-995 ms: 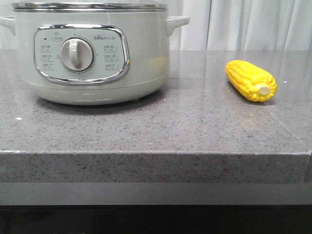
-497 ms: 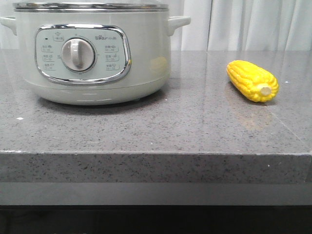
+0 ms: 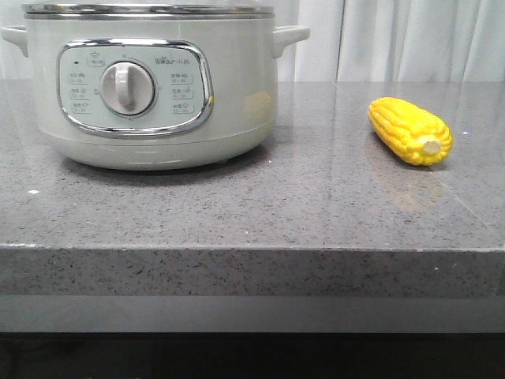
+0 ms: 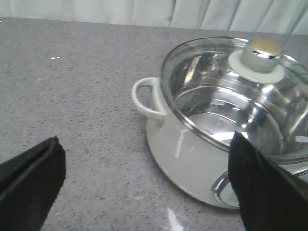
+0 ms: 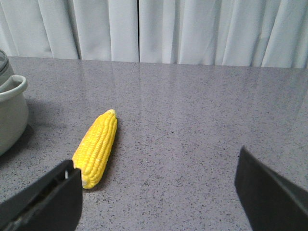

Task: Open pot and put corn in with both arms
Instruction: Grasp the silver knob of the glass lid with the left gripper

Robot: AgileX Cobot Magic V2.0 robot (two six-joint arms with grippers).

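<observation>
Nothing done yet, by the look of it. Pot [image 3: 150,87] on counter [image 3: 252,213], glass lid [image 4: 250,91] in place, knob [image 4: 261,54] untouched. Corn [image 3: 409,130] flat on counter, well apart from pot, to its right. Left gripper [image 4: 144,187] spread wide, empty, near pot's handle [image 4: 144,96]. Right gripper [image 5: 159,192] likewise wide, empty, short of corn. Left to do: lift lid, grasp corn, drop it in.

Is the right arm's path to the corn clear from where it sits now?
Probably yes. The right gripper is open, and the corn lies alone on bare counter ahead of it, apart from the pot. Nothing stands between them, though the corn sits off-centre toward one finger.
</observation>
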